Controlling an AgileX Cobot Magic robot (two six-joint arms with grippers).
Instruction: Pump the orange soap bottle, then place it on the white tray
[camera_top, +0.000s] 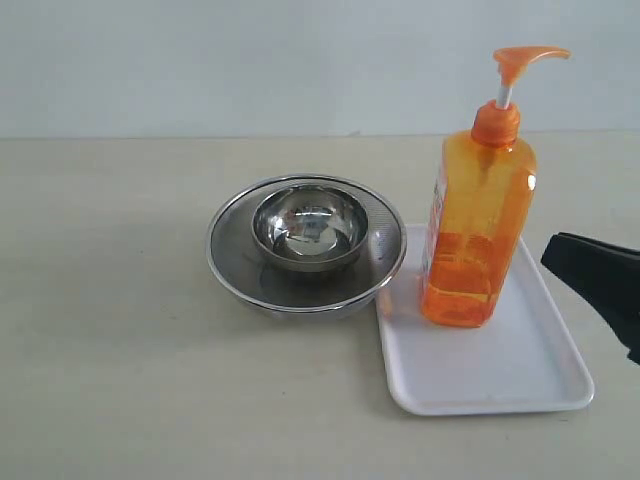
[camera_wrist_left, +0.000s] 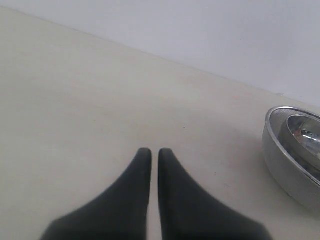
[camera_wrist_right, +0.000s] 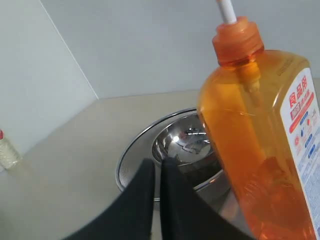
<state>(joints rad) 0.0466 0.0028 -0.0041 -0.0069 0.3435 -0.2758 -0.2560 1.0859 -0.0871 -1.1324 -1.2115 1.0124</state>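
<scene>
Orange translucent plastic soap bottle (camera_top: 478, 230), tall, with an orange pump head on a white stem and a white-and-red label: upright on the flat rectangular white plastic tray (camera_top: 520, 380), toward its far left corner, base inside the low rim. Placing, to judge by that, done. Pump head up, white stem showing; whether pressed at all, cannot tell from these views. Right gripper (camera_wrist_right: 156, 161) low beside the bottle, apart from it, holding nothing, jaws pressed together with only a thin slit between; in the exterior view, a black shape just off the tray's right edge. Left gripper (camera_wrist_left: 155, 151) low over the pale beige matte surface (camera_wrist_left: 75, 100), far from the bottle, jaws likewise pressed together and empty. Probably nothing left but parking the arms, if the pumping counts as done. Just left of the tray, a small round polished steel bowl (camera_top: 308, 228) nested inside a wider shallow steel basin (camera_top: 232, 262); basin rim right against the tray's left edge, touching or overlapping, cannot tell which. Surface flat, faintly speckled, carrying everything. Plain pale grey-white wall (camera_top: 200, 60) behind, meeting a second wall at a corner in the right wrist view; there, near that second wall, a small pale object with a red tip (camera_wrist_right: 7, 150), too blurred to name.
</scene>
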